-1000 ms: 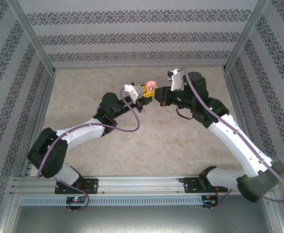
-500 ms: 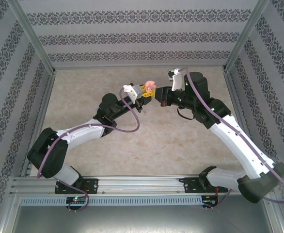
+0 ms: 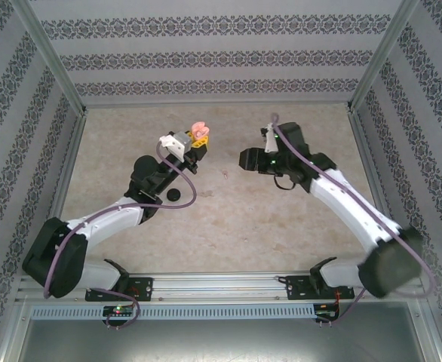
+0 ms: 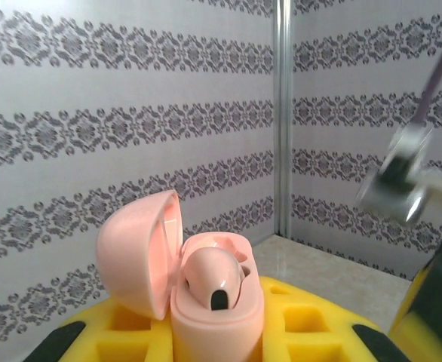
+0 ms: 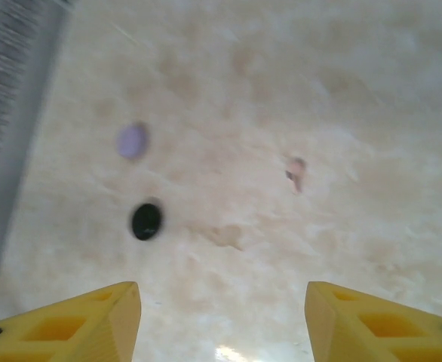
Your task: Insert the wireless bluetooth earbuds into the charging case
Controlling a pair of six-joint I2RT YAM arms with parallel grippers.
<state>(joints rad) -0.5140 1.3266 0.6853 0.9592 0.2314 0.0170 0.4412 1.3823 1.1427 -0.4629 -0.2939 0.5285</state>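
My left gripper (image 3: pixel 199 137) is shut on the pink charging case (image 3: pixel 198 129), held above the table at the back left of centre. In the left wrist view the case (image 4: pixel 218 309) stands upright between the yellow fingers (image 4: pixel 311 320) with its lid (image 4: pixel 138 253) swung open. One pale pink earbud (image 4: pixel 213 276) sits in the case's near well. My right gripper (image 3: pixel 244 160) hangs apart to the right, open and with nothing in it (image 5: pixel 222 317). Another pink earbud (image 5: pixel 295 173) lies loose on the table (image 3: pixel 225 175) between the two arms.
A black round case (image 3: pixel 174 194) lies on the table by the left forearm and also appears beneath the right gripper (image 5: pixel 146 220). A light purple round case (image 5: pixel 133 140) lies a little beyond it. Patterned walls and metal posts (image 4: pixel 283 113) close the table in.
The two grippers, which met at the case, have parted. The left one carried the pink case left. The right one opened and moved lower, now pointing down at the table.
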